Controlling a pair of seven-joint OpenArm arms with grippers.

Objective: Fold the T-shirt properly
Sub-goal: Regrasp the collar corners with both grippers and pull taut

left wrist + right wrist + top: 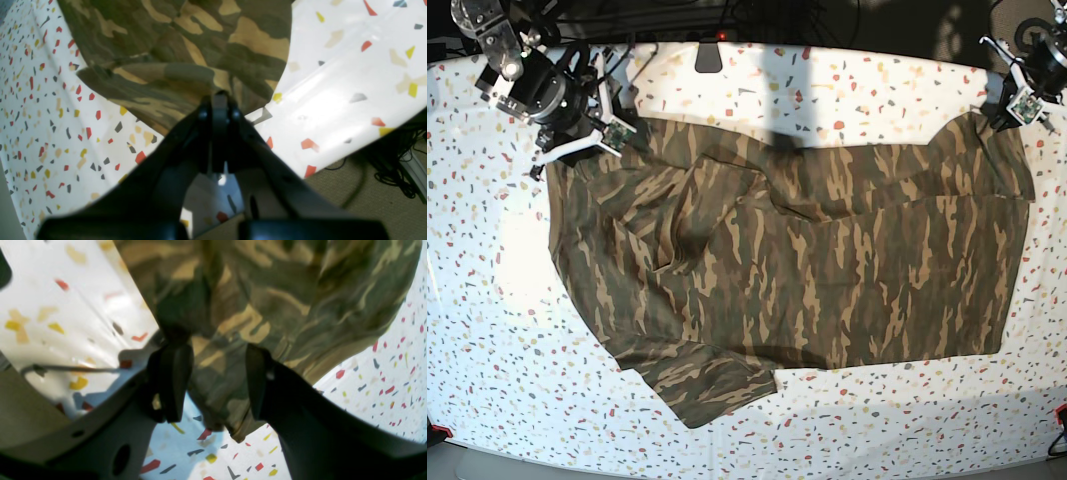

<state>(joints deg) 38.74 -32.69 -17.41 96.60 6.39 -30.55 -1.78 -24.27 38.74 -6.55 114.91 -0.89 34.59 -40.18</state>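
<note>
A white tabletop [487, 330] speckled with small red, yellow, tan and dark grey chips fills almost the whole base view. The covering is glossy, and a soft patch of glare sits at the left of the frame.

Spread across the middle of the table lies the T-shirt [827, 270], a large camouflage shirt in olive, brown and tan. It is mostly flat, with wrinkles and a raised fold toward the left. One sleeve [707, 380] points toward the bottom edge of the frame.

At the upper right of the base view, the left gripper [1010, 113] meets a corner of the shirt at the far edge of the table. In the left wrist view its two black fingers [220, 103] are pressed together on a bunched fold of the cloth.

At the upper left of the base view, the right gripper [617, 138] sits at the shirt's other far corner. In the right wrist view its fingers [173, 380] stand apart, with blurred cloth hanging between them.

Beyond the table's far edge the room is dark, with black cables [657, 15] strung across the top of the frame. In the left wrist view, olive-tan carpet [373, 200] and a tangle of black cords [397, 180] show past the table edge at lower right.
</note>
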